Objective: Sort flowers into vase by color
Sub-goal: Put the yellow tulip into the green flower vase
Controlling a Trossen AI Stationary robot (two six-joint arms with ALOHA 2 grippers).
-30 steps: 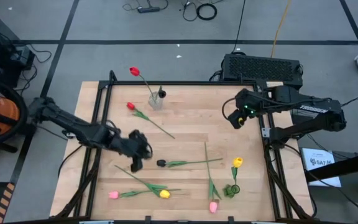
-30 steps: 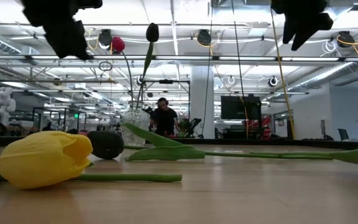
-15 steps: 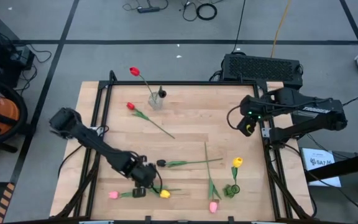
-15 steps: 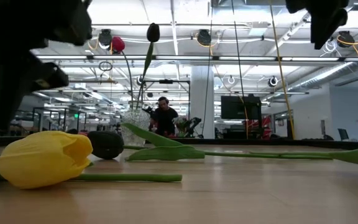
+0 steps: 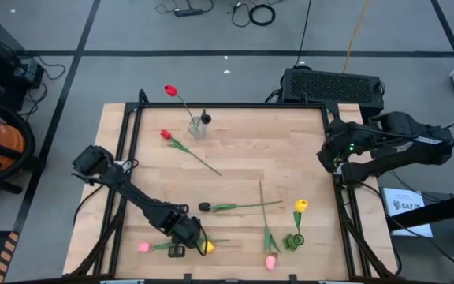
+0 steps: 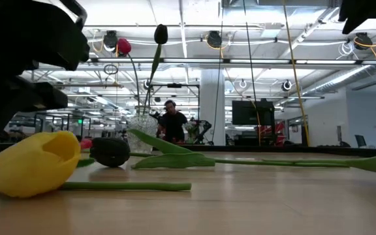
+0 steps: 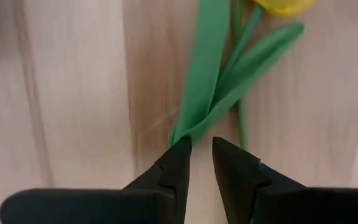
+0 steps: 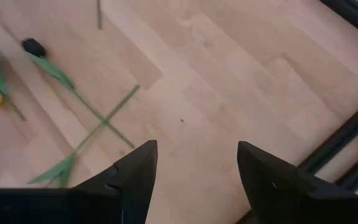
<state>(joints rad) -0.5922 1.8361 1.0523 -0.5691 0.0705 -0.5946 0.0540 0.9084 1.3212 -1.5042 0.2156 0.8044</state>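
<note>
The yellow tulip (image 5: 209, 246) lies flat on the worktop (image 5: 243, 158), its leaves (image 7: 213, 81) just ahead of my left gripper (image 7: 201, 152). The jaws are narrowly parted, tips at the leaf base, pinching nothing that I can see. I judge the pick-up is in hand; next, close on the stem. Right gripper (image 8: 194, 165) waits half open at the worktop's edge.

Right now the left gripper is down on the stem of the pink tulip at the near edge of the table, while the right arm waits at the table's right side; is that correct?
Not quite: the left gripper is at the yellow tulip, not the pink one. The left wrist view shows its fingers nearly closed at that flower's leaves. The right gripper does wait at the right side.
</note>
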